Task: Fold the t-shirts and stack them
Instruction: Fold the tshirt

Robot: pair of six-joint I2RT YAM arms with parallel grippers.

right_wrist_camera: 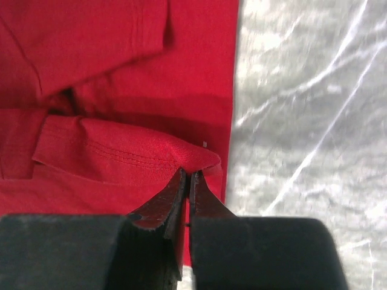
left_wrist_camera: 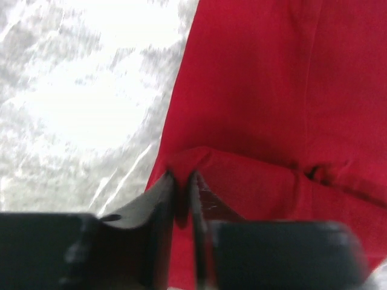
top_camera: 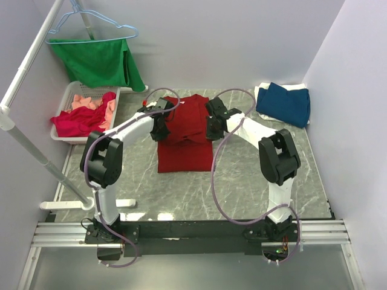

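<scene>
Deep-red t-shirt (top_camera: 184, 156) lies at the table (top_camera: 254, 181) centre mid-fold, the left gripper (left_wrist_camera: 181, 184) clamped on its 9 o'clock edge and the right gripper (right_wrist_camera: 187, 180) on its 3 o'clock edge, so the next move likely calls for both carrying the pinched cloth evenly across together.

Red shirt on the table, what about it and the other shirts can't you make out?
- Top external: the arms cover where the deep-red shirt is pinched.
- Left wrist: blurred; the left end effector blocks cloth below its grip.
- Right wrist: the right end effector blocks likewise.
- Top external: the dark blue shirt covers the white shirt except an edge.
</scene>
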